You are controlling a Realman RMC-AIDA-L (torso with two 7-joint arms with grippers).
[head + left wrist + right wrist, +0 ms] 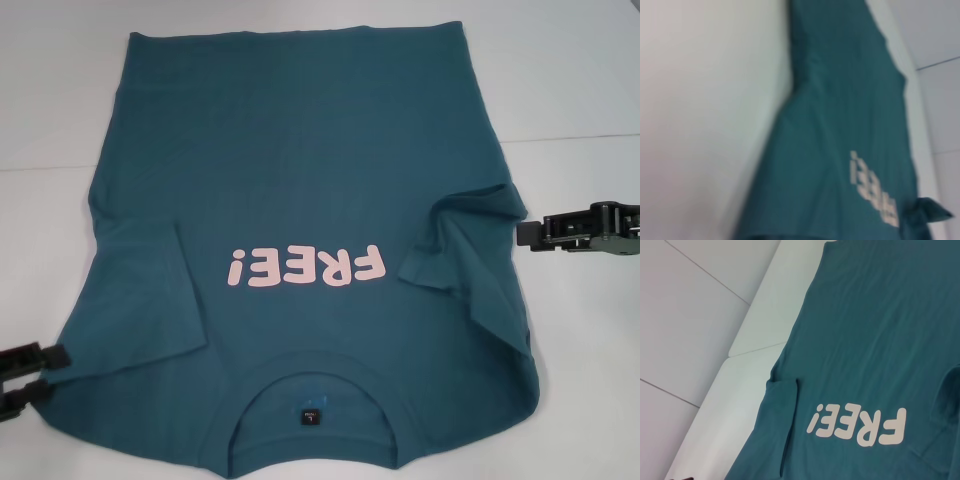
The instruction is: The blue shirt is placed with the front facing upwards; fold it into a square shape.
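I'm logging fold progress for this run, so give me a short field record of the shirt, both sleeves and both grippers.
garment: blue shirt, flat on the white table, front up, collar nearest the robot
print: pink FREE! lettering fully visible
left-side sleeve: folded in over the body
right-side sleeve: folded in, bunched and wrinkled
left gripper: beside the shirt's near left edge, open, holding nothing
right gripper: at the shirt's right edge by the bunched sleeve
body fold: not yet done

Even, bright overhead light; soft shadows only. Left wrist view blurred throughout. Head and right wrist views sharp on the dark teal-blue cotton T-shirt (300, 190).
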